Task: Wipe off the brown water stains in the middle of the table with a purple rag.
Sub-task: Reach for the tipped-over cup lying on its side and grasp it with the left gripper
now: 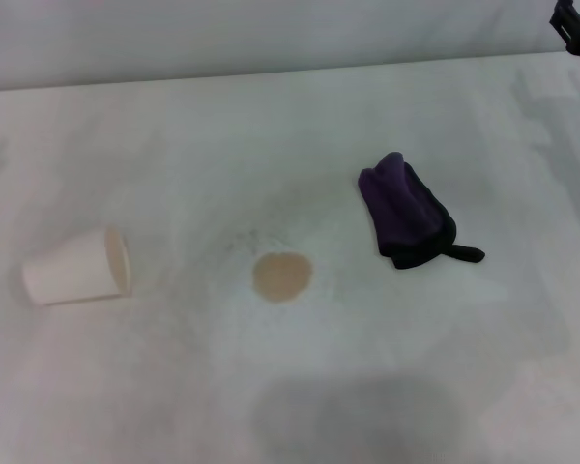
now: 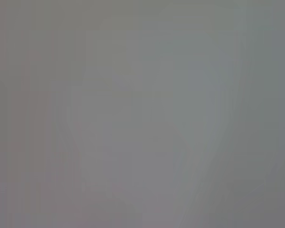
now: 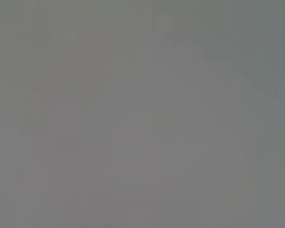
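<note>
Currently I see the purple rag [image 1: 406, 211] lying lengthwise front-to-back, tail pointing right, beside the brown water stains [image 1: 281, 275]. The right gripper [image 1: 578, 29] sits at the table's [image 1: 174, 145] far right; I cannot tell its opening.

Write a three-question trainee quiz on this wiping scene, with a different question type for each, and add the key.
1. True or false: the purple rag already covers the brown water stains.
2. Multiple choice: how does the white paper cup sit on the table? A) upright B) on its side C) upside down
3. Fill in: in the head view, the only robot part visible is a dark piece at the top ____ corner, the right gripper.

Key:
1. False; the rag lies apart from the stain, on the robot's right of it.
2. B, at the robot's left.
3. right
</note>
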Controlling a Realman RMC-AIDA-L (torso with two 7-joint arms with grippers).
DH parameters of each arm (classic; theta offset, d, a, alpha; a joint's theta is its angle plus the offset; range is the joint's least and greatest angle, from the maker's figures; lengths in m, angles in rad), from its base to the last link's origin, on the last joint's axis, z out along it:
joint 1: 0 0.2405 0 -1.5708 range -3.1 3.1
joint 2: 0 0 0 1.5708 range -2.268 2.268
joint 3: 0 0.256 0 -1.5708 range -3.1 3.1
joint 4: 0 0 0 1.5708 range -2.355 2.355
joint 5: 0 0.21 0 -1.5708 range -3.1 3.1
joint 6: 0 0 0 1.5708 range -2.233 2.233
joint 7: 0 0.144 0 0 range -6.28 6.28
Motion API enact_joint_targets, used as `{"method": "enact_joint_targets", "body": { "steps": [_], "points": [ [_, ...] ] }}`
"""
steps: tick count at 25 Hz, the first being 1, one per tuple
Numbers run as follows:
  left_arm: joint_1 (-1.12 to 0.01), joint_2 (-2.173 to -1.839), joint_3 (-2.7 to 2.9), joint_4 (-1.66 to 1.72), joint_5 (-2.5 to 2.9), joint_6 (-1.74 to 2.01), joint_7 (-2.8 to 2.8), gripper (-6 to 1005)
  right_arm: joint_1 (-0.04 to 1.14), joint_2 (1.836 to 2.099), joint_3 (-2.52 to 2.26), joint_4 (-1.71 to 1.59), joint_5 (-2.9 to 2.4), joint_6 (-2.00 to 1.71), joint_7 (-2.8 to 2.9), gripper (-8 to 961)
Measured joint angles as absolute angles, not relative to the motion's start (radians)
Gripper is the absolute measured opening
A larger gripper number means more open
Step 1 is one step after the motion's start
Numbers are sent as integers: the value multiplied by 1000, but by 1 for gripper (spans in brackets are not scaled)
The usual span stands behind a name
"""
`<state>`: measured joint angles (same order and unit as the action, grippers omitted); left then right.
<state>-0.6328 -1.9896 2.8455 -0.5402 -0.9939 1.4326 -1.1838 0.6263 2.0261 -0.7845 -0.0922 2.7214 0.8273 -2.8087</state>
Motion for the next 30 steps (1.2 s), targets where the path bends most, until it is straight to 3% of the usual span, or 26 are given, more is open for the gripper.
{"method": "enact_joint_targets", "body": {
  "steps": [1, 6, 14, 17, 22, 28, 30],
  "points": [
    [-633, -1990, 2846, -540, -994, 1433, -1184, 845, 626, 2026, -785, -92, 2721, 827, -2809, 858],
    [-742, -1912, 2847, -628, -610, 1486, -1545, 794, 608, 2027, -790, -81, 2718, 837, -2809, 858],
    [-926, -1867, 2849, -712, -196, 1562, -1560, 699, 598, 2028, -786, -78, 2718, 848, -2809, 858],
    [-984, -1863, 2849, -715, -122, 1578, -1575, 649, 598, 2028, -783, -78, 2719, 848, -2809, 859],
    [-1067, -1873, 2849, -719, -14, 1577, -1555, 659, 603, 2028, -781, -78, 2722, 848, -2809, 859],
    [-1129, -1889, 2849, -727, 40, 1579, -1561, 715, 605, 2028, -779, -78, 2723, 848, -2808, 859],
    [-1151, -1897, 2849, -739, 79, 1581, -1565, 789, 606, 2028, -779, -78, 2723, 847, -2808, 859]
  ]
}}
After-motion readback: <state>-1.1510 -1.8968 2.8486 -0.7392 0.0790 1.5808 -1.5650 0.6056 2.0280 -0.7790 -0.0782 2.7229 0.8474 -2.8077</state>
